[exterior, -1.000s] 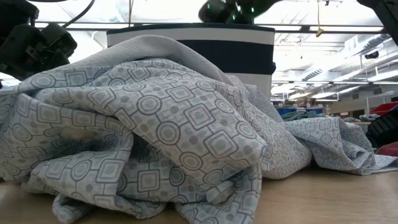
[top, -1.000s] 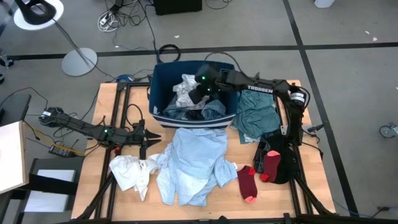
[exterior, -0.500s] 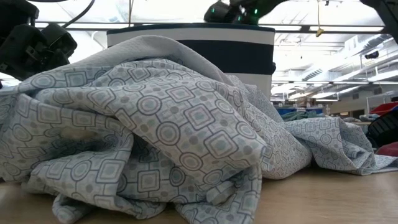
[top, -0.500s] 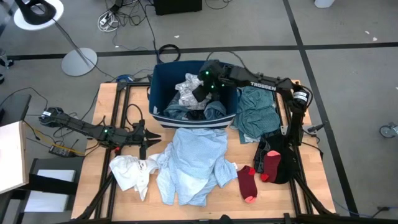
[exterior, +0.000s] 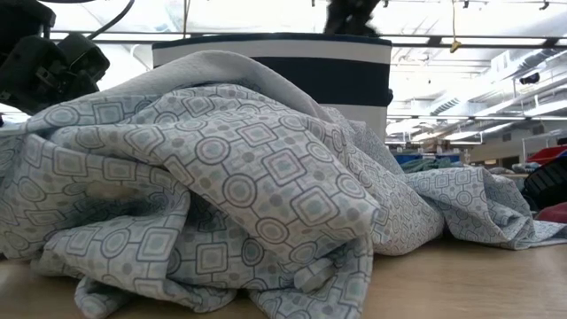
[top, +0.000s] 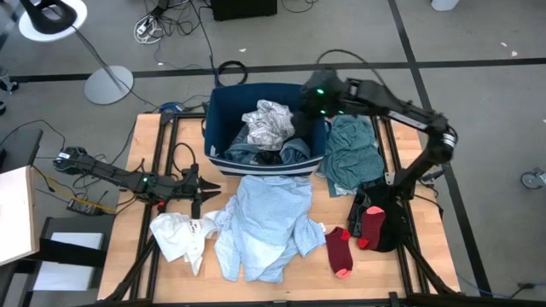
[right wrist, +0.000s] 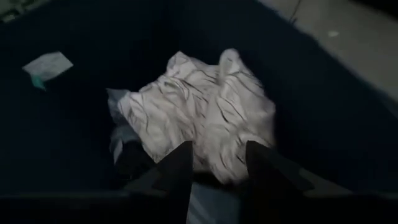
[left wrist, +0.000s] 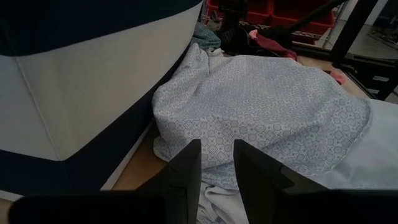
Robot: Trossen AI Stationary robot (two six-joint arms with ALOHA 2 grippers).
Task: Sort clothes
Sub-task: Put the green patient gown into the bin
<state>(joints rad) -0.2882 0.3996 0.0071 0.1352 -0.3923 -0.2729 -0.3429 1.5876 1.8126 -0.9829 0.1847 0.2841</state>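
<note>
A navy bin [top: 223,128] with white stripes stands at the table's far middle. In it a white-patterned piece [top: 269,122] lies on dark clothes. My right gripper [right wrist: 214,163] hangs open above the bin's right side [top: 309,104], the piece [right wrist: 205,118] below it. A light blue patterned shirt [top: 269,217] lies in front of the bin, and a white tee [top: 177,235] lies to the shirt's left. My left gripper [top: 198,188] waits open at the table's left, pointing at the shirt [left wrist: 267,106].
A teal garment [top: 351,152] lies right of the bin. A black piece [top: 382,220] and dark red socks [top: 341,250] lie near the right front. The shirt [exterior: 221,177] fills the low view in front of the bin [exterior: 275,62].
My right gripper has opened and let go of the white-patterned piece, which has dropped into the bin and spread out there. The gripper has then risen and gone toward the bin's right side.
</note>
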